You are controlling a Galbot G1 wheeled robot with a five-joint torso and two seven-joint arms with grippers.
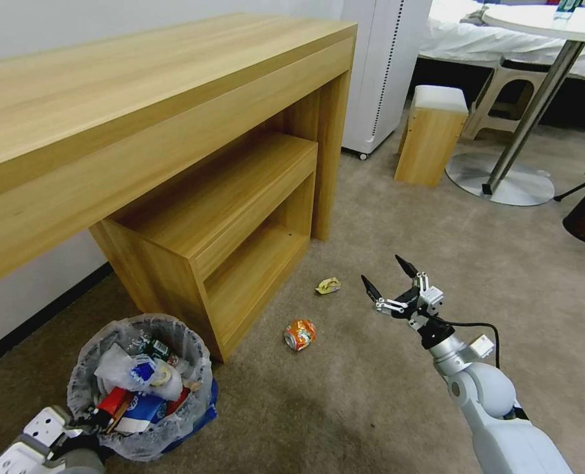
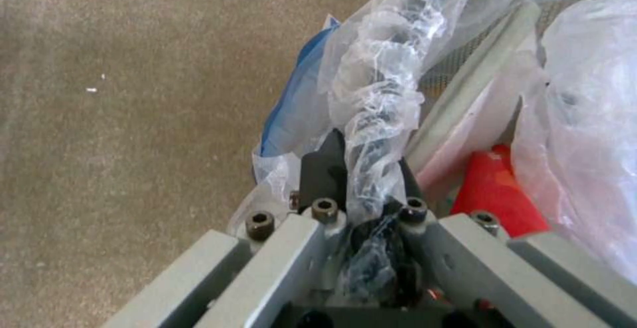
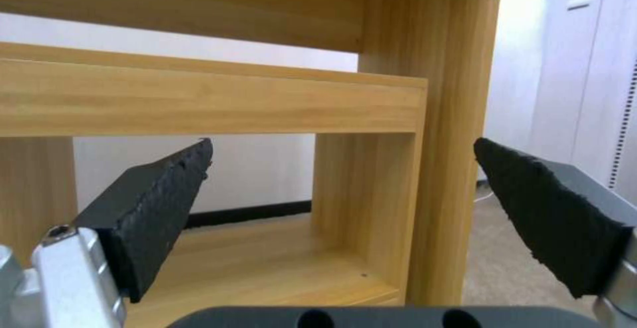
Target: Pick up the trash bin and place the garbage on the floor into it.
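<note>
left tool point(image 2: 365, 168) clamps trash bin point(image 1: 141, 388) rim; orange can point(image 1: 300, 334) near spread right tool point(image 1: 390, 280).

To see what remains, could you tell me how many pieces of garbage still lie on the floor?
2: an orange can beside the shelf, and a yellow wrapper beyond it. More may be hidden.

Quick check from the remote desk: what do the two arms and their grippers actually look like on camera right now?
The right arm is smooth pale grey-white with a rounded joint, a silver wrist and a thin black cable looping beside it. The right gripper has a silver linkage and two pointed black fingers faced with rough black pads. The left gripper has grey angular links, dark hex bolts and black fingertips; its white blocky housing sits low in the head view.
</note>
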